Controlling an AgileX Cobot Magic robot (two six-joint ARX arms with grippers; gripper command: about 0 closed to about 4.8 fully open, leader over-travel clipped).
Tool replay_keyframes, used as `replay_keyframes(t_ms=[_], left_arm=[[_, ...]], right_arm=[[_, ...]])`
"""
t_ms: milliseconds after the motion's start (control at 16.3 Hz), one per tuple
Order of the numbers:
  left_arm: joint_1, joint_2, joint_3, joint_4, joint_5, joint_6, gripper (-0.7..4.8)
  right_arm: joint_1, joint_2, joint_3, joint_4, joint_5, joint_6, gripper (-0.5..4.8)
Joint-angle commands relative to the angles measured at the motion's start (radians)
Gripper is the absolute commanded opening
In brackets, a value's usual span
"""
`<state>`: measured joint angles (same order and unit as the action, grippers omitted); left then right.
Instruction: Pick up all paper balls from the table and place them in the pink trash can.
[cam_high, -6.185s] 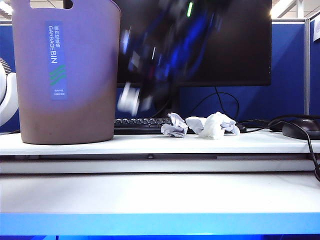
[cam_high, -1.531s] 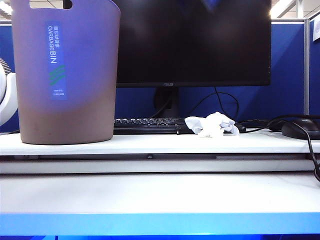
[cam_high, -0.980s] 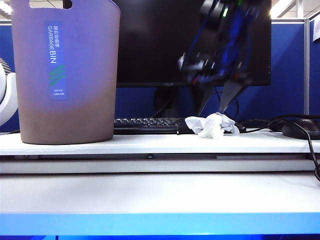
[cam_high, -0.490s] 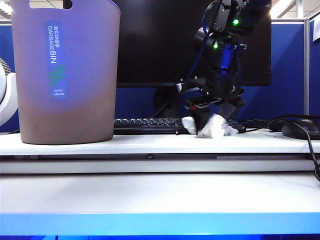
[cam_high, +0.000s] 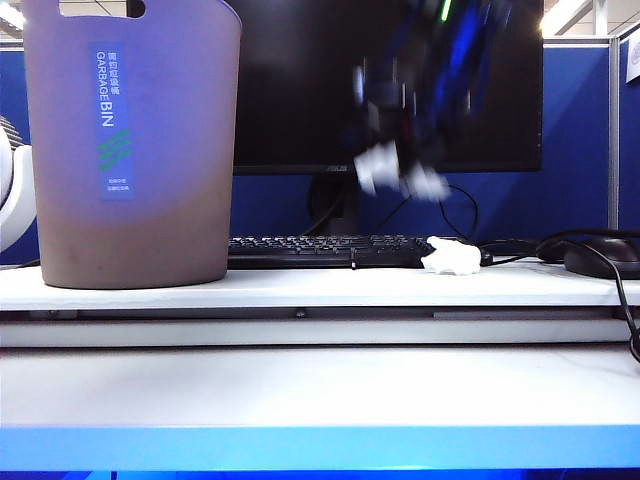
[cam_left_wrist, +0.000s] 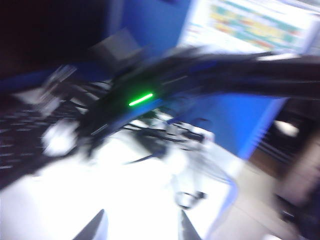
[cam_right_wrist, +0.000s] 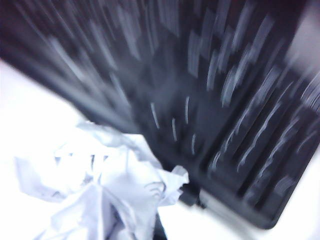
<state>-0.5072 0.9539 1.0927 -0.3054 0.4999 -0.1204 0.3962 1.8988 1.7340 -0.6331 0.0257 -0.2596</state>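
Right gripper: we see it blurred, clamped on a crumpled white paper ball.
Second white paper wad: on the white surface below that gripper.
Left gripper: we see jaws partly open, empty.

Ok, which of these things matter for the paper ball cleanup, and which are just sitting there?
For the job: pink trash can; paper ball on the table by the keyboard; second paper ball, raised in the shut right gripper before the monitor; left gripper, open, empty, above the table.
Lying about: monitor, keyboard, mouse.
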Motion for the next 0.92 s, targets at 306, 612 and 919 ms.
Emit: replay_keyframes(t_ms=[306,612,919], left_arm=[[0.001,-0.133,0.003,-0.043,-0.559,0.092,1.84],[0.001,-0.261,0.003,-0.088,-0.744,0.154,1.84],[0.001,-0.28,0.003,-0.125,-0.619,0.13,1.84]], right_arm=[[0.126,-0.233,0.025,0.429,-0.656,0.251,-0.02],[0.276,-0.054,0.227,0.458,-0.617,0.287,0.41],[0.279,-0.018,0.275,0.415,-0.528,0.286,3.82]])
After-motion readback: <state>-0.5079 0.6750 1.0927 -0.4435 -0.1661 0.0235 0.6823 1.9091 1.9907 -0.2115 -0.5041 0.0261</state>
